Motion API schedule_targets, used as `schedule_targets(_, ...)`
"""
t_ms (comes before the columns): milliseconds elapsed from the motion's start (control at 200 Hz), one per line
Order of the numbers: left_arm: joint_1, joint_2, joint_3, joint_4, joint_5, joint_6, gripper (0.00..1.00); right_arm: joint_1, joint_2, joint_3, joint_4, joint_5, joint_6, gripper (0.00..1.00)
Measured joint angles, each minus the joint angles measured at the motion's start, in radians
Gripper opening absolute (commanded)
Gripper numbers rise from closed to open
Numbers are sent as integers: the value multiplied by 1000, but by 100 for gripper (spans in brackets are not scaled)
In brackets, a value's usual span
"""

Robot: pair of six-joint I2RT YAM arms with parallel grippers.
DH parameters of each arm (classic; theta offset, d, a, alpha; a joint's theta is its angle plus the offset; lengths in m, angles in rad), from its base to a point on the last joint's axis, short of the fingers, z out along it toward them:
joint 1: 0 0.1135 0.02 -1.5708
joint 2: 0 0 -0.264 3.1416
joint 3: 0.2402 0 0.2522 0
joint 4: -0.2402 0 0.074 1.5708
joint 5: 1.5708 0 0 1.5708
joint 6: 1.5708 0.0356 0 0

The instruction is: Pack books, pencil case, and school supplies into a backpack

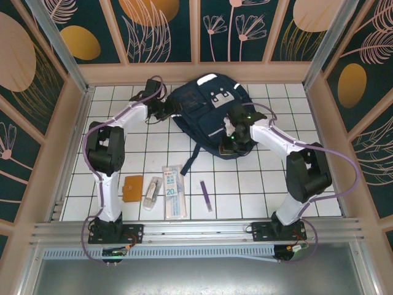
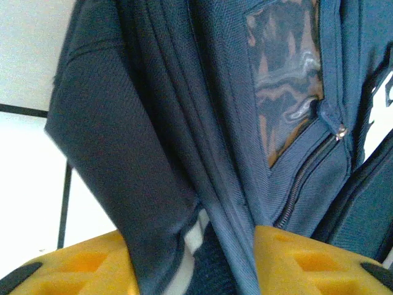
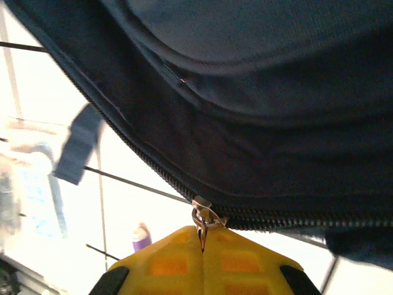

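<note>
1. Jaws first, from the overhead camera: both pairs are at the large navy-blue fabric backpack, which lies at the far middle of the white tiled table. The left gripper is at the bag's left edge and the right gripper at its near edge. How far either is parted is too small to tell from here. Well apart from both, near the arm bases, four items lie in a row, long axes running near to far: a plain orange-brown rectangle, a small clear-greyish packet, a long clear flat pack and a thin purple pen. The pack's blue label reads "20"; its other print is too small to read.

2. Left wrist camera: the left gripper has its yellow fingers partly apart, holding a thick fold of the backpack, pale stripe included. A white patch at the right edge carries dark print, cut off and unreadable.

3. Right wrist camera: the right gripper has its jaws pressed together on the small metal zipper pull. The zipper track runs crosswise to the fingers, rightward from the pull and up to the left. The coming move is probably a sideways draw along that line, with the left arm bracing the fabric. The purple pen shows blurred on the table beyond.
</note>
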Motion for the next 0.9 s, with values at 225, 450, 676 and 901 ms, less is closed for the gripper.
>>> schedule_targets(225, -31, -237, -254, -56, -29, -42, 63, 62, 21, 9, 110, -88, 14, 0)
schedule_targets(450, -169, -323, -402, -17, -46, -187, 66, 118, 63, 44, 171, -129, 21, 0)
schedule_targets(676, -203, -319, -480, 85, -85, -298, 13, 140, 80, 53, 203, -131, 32, 0)
schedule_targets(901, -202, -310, -429, 68, -131, -216, 0, 114, 94, 83, 86, -73, 28, 0)
